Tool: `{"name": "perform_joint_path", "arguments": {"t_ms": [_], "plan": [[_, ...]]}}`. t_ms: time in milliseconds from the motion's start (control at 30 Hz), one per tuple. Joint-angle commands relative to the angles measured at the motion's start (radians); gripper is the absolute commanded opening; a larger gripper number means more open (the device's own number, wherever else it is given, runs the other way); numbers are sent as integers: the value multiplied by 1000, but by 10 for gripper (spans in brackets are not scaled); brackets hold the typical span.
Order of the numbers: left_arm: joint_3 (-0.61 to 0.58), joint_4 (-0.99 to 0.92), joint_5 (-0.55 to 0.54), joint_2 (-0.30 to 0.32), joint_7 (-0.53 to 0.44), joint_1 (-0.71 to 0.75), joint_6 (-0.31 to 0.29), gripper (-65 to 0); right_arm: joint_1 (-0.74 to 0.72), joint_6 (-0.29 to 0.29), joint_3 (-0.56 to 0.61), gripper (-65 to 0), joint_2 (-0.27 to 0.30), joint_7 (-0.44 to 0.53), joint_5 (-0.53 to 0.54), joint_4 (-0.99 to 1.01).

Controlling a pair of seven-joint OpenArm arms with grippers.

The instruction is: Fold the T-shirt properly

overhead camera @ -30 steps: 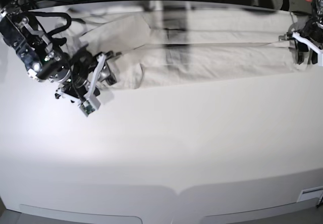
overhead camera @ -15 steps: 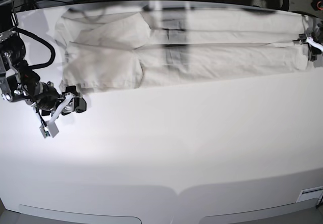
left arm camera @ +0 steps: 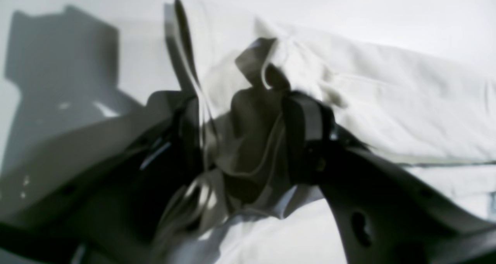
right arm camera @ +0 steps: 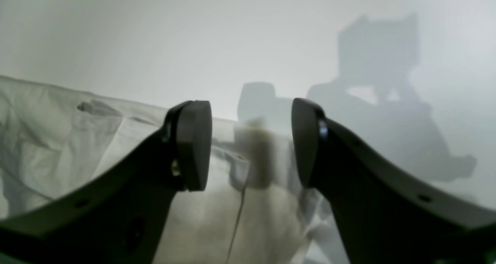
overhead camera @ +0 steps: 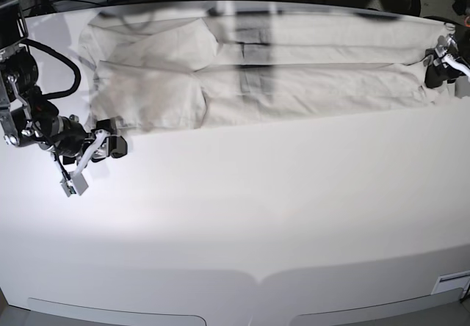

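- We count one T-shirt (overhead camera: 279,69) on the worktop (overhead camera: 257,216).
- Two grippers: left fingers (left arm camera: 306,136) still apart around a bunch of shirt cloth, right fingers (right arm camera: 193,144) spread, empty.

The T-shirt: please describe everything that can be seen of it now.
The T-shirt is pale beige, plain, soft cloth with creases and no visible print. It lies folded into a long band along the far edge of the white table, one sleeve end lying flat near the right gripper, which is open and holds nothing. At the other end, the left gripper has bunched cloth between its fingers.
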State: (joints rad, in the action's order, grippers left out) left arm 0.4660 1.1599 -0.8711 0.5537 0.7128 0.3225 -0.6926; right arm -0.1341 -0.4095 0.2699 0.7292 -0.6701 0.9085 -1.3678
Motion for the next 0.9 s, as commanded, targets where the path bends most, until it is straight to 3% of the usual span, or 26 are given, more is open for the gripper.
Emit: {"name": "perform_joint_path", "arguments": {"t_ms": [0,100,200,300,433,700,867], "plan": [[-1,-4,5,12,60,4,-6,-339,-21,-11,-10,-318,21,16,8,-13],[-1,-4,-2,11,64,5,-6,-436,-21,-11,-10,-318,21,17,8,-13],[-1,-4,-1,12,41,5,-6,-650,-21,-11,-10,-318,21,17,8,-13],[-1,-4,1,12,6,0,5,-650,-21,-11,-10,-318,19,32,8,-13],[-1,-4,125,12,-36,-35,121,-650,-21,-11,-10,-318,-16,62,11,-13],[-1,-4,336,16,-106,-112,231,-650,-21,-10,-9,-318,-157,88,-37,-13],[-1,-4,374,60,-128,-127,245,-650,-20,-12,-9,-318,-268,87,-38,-13]]}}
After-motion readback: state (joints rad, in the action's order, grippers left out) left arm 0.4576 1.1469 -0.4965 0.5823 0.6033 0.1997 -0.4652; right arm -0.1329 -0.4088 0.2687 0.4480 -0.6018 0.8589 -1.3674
